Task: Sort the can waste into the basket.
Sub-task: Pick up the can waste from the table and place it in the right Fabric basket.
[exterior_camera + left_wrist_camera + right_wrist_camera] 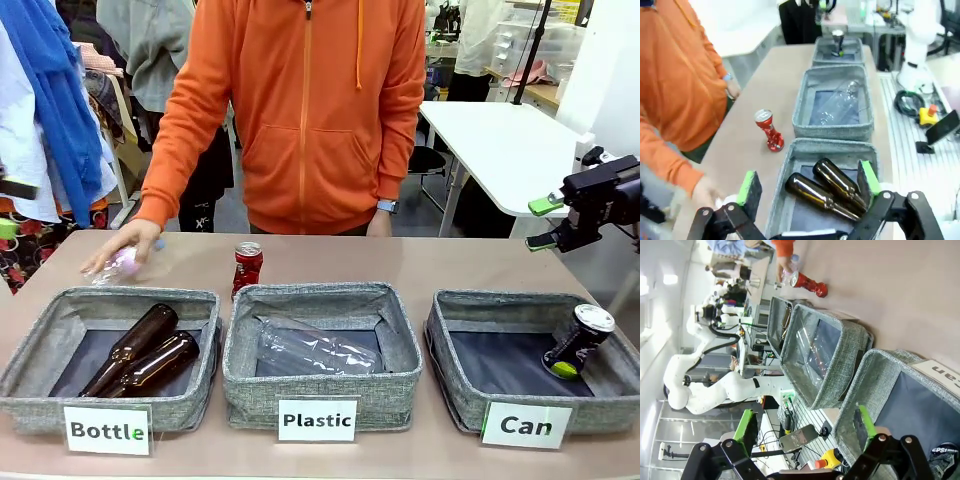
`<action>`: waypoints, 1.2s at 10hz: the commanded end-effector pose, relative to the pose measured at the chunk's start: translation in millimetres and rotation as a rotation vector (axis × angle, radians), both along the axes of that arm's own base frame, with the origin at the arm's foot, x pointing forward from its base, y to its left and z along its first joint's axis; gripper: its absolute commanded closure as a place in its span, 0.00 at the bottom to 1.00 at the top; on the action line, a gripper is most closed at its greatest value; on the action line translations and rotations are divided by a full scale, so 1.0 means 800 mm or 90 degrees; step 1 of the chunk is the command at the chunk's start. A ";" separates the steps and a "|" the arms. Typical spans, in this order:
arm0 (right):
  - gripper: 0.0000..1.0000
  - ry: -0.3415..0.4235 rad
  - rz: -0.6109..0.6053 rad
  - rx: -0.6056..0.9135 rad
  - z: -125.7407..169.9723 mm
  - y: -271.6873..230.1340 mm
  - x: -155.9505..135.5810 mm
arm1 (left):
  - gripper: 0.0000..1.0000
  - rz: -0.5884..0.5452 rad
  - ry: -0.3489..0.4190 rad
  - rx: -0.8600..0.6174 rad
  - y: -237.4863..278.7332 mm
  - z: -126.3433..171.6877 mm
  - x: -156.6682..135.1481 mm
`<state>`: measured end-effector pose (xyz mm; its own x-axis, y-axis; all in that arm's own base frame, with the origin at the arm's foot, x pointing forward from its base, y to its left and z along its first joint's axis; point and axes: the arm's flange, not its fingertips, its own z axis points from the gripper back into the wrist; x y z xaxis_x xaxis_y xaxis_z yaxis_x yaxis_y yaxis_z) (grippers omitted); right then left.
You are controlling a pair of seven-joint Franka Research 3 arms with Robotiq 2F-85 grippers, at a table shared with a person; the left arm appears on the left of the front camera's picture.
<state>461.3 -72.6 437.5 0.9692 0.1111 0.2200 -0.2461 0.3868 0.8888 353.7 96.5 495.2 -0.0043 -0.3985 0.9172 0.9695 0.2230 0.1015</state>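
Red dented can point(247, 265) stands upright on the surface, silver top up, long axis vertical. It sits just behind the gap between the Bottle basket point(180, 410) and the Plastic basket point(250, 400), touching neither as far as I can tell. Black can point(578, 340) lies tilted in the right corner of the Can basket point(600, 412), so half looks done. Left gripper point(809, 182) jaws wide, empty, off to the left of the Bottle basket, pointing toward the brown bottles point(832, 192); red can is ahead and to the left of it in the wrist view. Right gripper point(543, 222) jaws wide, empty, high over the Can basket end, well apart from the red can. Left arm looks nearer. Person's hand point(125, 248) rests on a clear bottle point(118, 266) near the red can.
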 end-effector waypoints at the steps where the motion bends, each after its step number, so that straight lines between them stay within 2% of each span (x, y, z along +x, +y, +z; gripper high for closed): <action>1: 0.00 -0.007 0.006 -0.002 0.002 -0.001 -0.002 | 0.00 0.085 -0.021 -0.021 0.026 -0.024 -0.042; 2: 0.00 -0.007 0.006 -0.002 0.002 -0.001 -0.002 | 0.00 0.152 -0.018 -0.044 0.050 -0.036 -0.066; 4: 0.00 -0.007 0.006 -0.002 0.002 -0.001 -0.002 | 0.00 0.222 -0.024 -0.094 0.088 -0.059 -0.103; 6: 0.00 -0.007 0.006 -0.002 0.002 -0.001 -0.002 | 0.00 0.257 -0.025 -0.130 0.106 -0.081 -0.110; 7: 0.00 -0.007 0.006 -0.002 0.002 -0.001 -0.002 | 0.00 0.245 -0.023 -0.107 0.081 -0.085 -0.091; 9: 0.00 -0.007 0.006 -0.002 0.002 -0.001 -0.002 | 0.00 0.217 -0.012 -0.063 0.048 -0.078 -0.021; 11: 0.00 -0.007 0.006 -0.002 0.002 -0.001 -0.002 | 0.00 0.241 0.017 -0.018 0.013 -0.086 0.073; 12: 0.00 -0.007 0.006 -0.002 0.002 -0.001 -0.002 | 0.00 0.206 0.039 -0.012 -0.009 -0.095 0.114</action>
